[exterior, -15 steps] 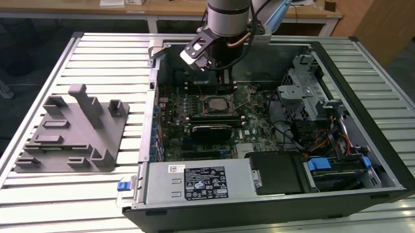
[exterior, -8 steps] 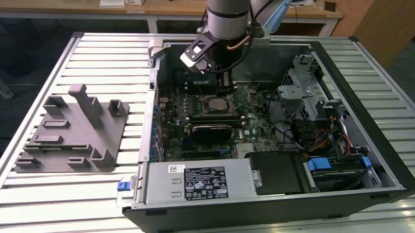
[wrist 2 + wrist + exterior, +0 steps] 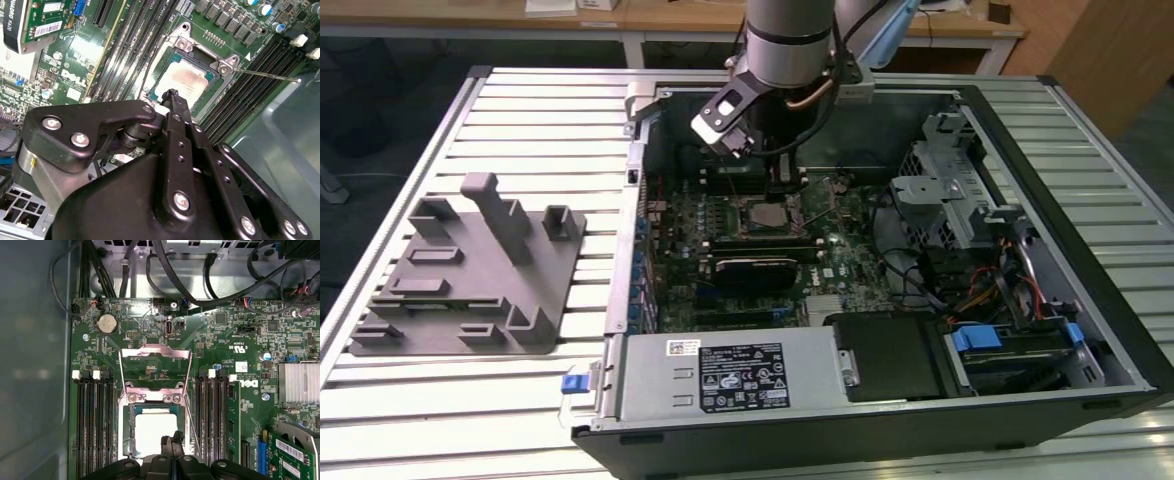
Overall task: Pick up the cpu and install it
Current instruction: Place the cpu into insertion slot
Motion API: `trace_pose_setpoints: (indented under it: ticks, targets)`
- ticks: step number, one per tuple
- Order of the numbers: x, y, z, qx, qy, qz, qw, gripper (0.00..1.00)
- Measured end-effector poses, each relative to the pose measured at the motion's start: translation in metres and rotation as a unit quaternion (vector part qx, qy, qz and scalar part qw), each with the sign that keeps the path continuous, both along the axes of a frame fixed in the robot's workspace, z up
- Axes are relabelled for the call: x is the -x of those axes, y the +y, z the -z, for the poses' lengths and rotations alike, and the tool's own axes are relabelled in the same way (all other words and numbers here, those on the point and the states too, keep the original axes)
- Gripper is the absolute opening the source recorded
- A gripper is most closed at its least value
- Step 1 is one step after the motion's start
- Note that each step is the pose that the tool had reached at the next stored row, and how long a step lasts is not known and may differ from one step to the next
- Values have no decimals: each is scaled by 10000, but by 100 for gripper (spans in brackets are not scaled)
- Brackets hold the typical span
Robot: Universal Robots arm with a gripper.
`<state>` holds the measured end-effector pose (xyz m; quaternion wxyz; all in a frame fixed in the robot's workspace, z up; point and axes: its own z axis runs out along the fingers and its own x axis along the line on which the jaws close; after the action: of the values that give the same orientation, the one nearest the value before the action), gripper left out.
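Observation:
The cpu lies flat in the motherboard socket, its silver top bright in both wrist views. In the exterior view the cpu sits at the middle of the open computer case. The socket's metal load plate is flipped open and the thin lever sticks out sideways. My gripper hovers just above the cpu's edge, its two black fingers pressed together with nothing between them. The fingertips overlap the chip's rim in the second wrist view.
Memory slots flank the socket on both sides. A grey plastic fixture tray stands on the slatted table at the exterior view's left. Inside the case are the power supply, a drive cage and loose cables.

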<state>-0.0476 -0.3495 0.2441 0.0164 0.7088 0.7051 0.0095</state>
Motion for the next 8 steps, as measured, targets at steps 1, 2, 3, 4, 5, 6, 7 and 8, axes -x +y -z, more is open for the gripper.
trace_pose_setpoints:
  ticks: [1, 2, 3, 4, 5, 6, 7, 8]
  targets:
    - [0, -2, 7, -10, 0, 0, 10000, 11]
    - [0, -3, 13, -20, 0, 0, 10000, 11]
    - [0, -5, 19, -31, 0, 0, 10000, 11]
    - [0, -7, 26, -41, -1, 0, 10000, 11]
    - [0, -8, 33, -51, 0, 0, 10000, 11]
    - [0, -10, 40, -63, 0, 1, 10000, 11]
    - [0, -10, 47, -77, 1, 0, 10000, 11]
    - [0, -11, 54, -94, 2, 0, 10000, 11]
